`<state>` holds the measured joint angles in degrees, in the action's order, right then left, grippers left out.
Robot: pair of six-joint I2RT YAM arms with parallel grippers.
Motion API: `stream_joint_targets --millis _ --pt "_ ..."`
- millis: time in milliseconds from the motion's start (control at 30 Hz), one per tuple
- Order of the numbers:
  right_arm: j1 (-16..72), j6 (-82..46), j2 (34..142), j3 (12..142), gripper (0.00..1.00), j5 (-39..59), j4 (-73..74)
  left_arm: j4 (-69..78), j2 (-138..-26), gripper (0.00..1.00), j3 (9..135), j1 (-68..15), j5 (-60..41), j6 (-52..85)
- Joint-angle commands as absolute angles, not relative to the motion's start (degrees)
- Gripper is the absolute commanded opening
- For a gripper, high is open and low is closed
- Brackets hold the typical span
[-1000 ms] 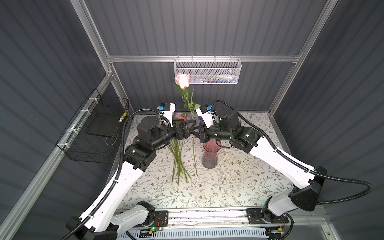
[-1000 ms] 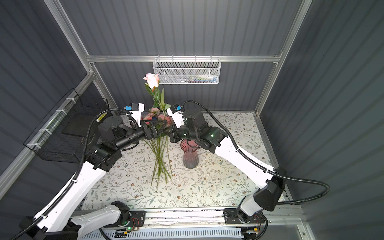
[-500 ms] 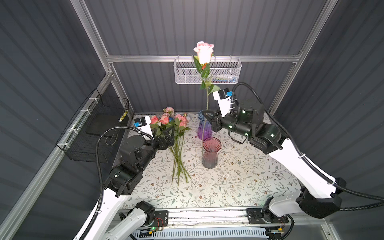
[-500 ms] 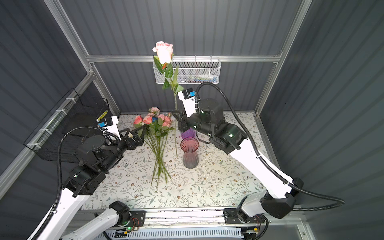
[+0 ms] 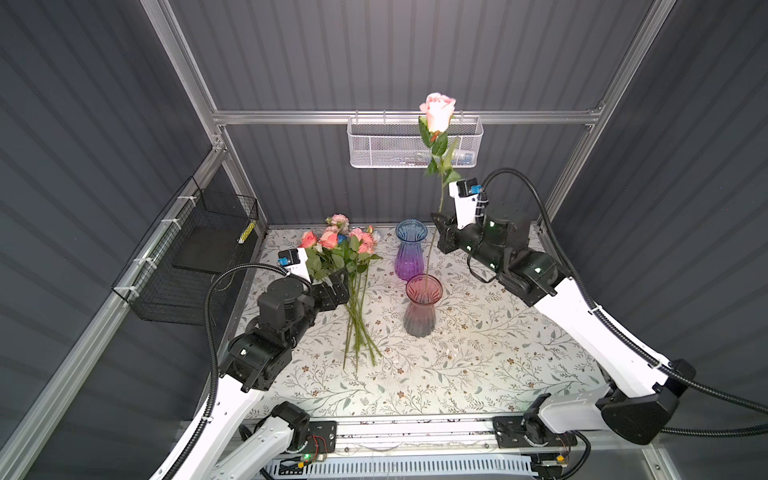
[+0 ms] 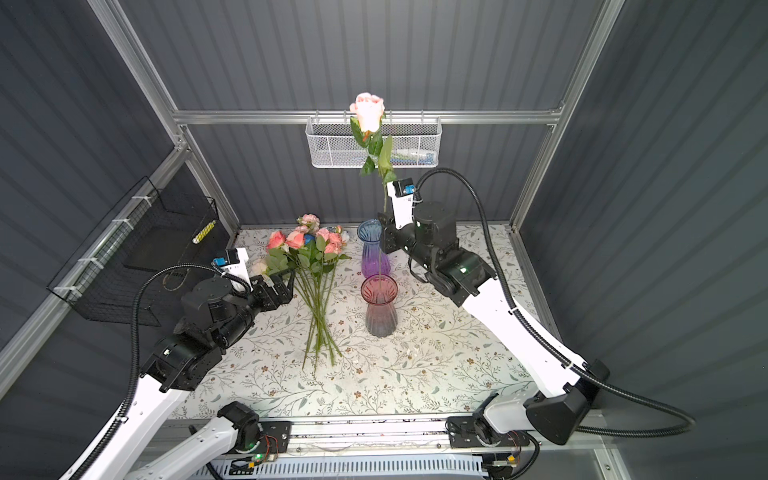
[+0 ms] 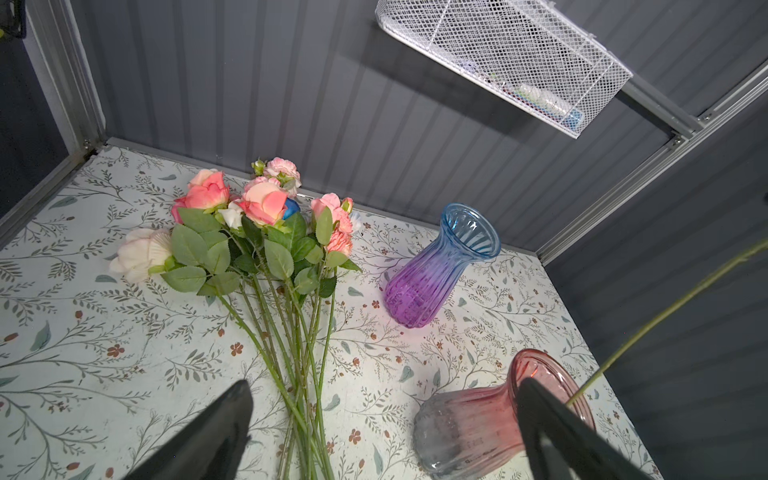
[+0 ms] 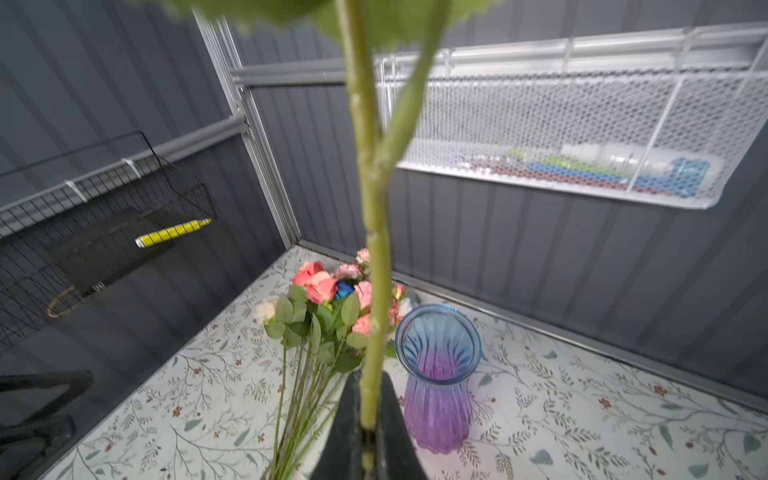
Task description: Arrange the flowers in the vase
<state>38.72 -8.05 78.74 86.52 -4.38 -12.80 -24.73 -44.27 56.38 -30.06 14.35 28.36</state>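
ok so the flowers (image 7: 266,257): most of em lie as a bunch on the tabletop (image 5: 478,357), left of centre in both top views. Heads (pink, coral, a cream one, one deep blue peeking out) point toward the back wall, and the stems fan down toward the lower edge of the frame. One pink rose (image 5: 437,112) is apart from the rest, standing nearly upright w/ its head way up in front of the white mesh basket (image 5: 374,141) on the back rail. The bottom of its stem dips into the mouth of the pink vase (image 5: 420,309), which stands upright mid-frame. Right gripper (image 8: 365,432) is clamped on that stem below the leaves, pretty clear in the right wrist view. Blue-purple vase (image 5: 409,253) is upright too, just above the pink one in frame, near but not touching. Left gripper (image 6: 289,283) is spread wide w/ nothing in it, sitting at the left side of the bunch by the leaves; can't tell if it touches em tbh. Black wire basket (image 5: 187,257) hangs on the left wall.
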Motion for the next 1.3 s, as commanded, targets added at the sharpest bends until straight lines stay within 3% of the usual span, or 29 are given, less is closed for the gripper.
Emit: stream_joint_targets --millis 0,167,400,600,733,1067,1267 --pt "38.7 -8.1 77.6 82.1 0.0 -4.7 -6.6 -24.1 -44.8 0.99 55.8 -30.3 13.6 29.3" --pt "38.8 -12.2 75.5 74.1 0.0 -4.2 -4.8 -22.7 -46.3 0.99 54.4 -30.3 12.7 29.7" --pt "38.9 -15.7 74.1 69.1 0.1 -3.0 -6.3 -20.1 -49.9 0.99 53.4 -30.3 10.6 31.0" --pt "39.9 -16.4 74.6 67.6 0.25 -1.0 -7.5 -18.7 -52.9 0.99 53.9 -30.3 8.9 31.9" --pt "40.3 -16.8 73.4 65.9 0.28 -0.7 -7.4 -18.6 -54.2 0.99 54.4 -30.3 8.5 32.1" --pt "41.2 -18.2 66.1 63.3 0.4 -0.1 -11.8 -18.3 -58.8 0.99 54.5 -30.3 10.2 31.7" --pt "41.3 -19.1 58.1 57.9 0.43 -2.2 -14.0 -23.0 -67.2 0.92 58.5 -30.2 15.2 30.2"
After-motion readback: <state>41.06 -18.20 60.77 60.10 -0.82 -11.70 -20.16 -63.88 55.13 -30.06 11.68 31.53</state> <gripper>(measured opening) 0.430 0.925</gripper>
